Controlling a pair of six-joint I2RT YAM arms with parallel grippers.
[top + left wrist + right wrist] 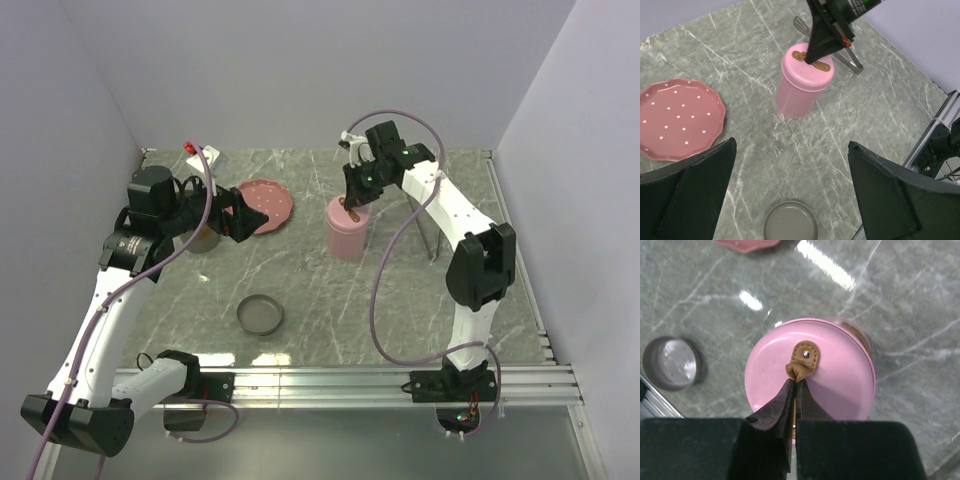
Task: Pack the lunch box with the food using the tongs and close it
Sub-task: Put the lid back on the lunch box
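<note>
Right wrist view: the pink lunch box (840,390) stands on the desk (910,300) with its lid on top, contents hidden. The right jaws are pinched shut on the lid's brown tab (803,361). Tongs (854,62) lie to the right of the lunch box. The left jaws gape wide, holding nothing.

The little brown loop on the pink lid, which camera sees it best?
The right wrist view. There the small brown leather loop sits mid-picture on the round pink lid, the right gripper shut on its middle. The left wrist view shows it partly behind that gripper. The top external view gives only a brown speck.
</note>
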